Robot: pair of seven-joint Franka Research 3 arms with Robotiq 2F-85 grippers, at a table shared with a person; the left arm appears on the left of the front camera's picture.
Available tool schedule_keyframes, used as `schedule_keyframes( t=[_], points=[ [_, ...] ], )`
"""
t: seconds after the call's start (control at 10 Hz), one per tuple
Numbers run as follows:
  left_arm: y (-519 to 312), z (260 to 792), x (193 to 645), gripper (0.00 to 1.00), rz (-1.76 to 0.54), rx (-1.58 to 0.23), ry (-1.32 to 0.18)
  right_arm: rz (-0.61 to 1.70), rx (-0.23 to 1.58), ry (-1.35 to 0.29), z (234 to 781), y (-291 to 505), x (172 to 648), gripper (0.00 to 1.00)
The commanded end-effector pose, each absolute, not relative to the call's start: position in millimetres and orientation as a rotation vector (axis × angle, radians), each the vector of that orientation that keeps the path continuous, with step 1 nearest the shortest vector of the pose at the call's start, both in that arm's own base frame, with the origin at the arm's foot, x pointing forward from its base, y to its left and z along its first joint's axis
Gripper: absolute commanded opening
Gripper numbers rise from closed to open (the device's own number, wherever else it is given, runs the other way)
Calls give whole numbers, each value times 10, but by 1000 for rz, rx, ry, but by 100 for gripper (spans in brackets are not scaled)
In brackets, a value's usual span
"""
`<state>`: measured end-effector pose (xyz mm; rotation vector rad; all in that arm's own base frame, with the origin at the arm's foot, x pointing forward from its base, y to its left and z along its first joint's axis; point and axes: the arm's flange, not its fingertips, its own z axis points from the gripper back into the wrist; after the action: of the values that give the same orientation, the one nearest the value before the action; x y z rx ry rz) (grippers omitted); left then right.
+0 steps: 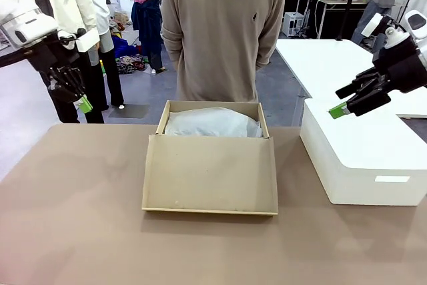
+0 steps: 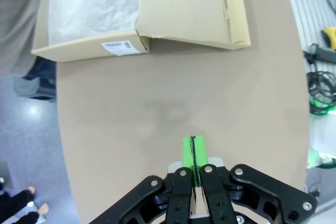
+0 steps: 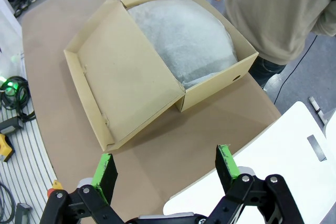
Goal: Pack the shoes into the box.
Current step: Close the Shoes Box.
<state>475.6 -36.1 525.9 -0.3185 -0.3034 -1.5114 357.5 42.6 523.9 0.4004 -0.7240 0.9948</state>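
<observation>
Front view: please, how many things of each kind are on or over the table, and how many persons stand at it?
Cardboard box: 1
Tissue paper: 1
White block: 1
End effectors: 2 (left end effector shut, right end effector open)
Person: 1
Total: 6

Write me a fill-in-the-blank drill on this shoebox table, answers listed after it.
The cardboard shoebox sits with its hinged lid ____.
The left pincer has its jaws ____.
The white block stands on the robot's ____ side of the shoebox.
The tissue paper lies ____ the shoebox.
Missing words: open; shut; right; inside.
</observation>
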Motion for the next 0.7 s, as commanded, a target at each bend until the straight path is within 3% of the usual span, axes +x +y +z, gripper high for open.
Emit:
schedule_keyframes(
  t=[0.0, 0.2, 0.6],
  points=[
    [-381, 5242, 4758, 0, -1508, -331, -309, 1014, 425, -753, 5225, 412, 3609, 100],
    [-367, 5250, 4759, 0, -1512, -321, -303, 1014, 425, -753, 5225, 412, 3609, 100],
    [-539, 4965, 4686, 0, -1309, -319, -428, 1014, 425, -753, 5225, 412, 3609, 100]
  ],
)
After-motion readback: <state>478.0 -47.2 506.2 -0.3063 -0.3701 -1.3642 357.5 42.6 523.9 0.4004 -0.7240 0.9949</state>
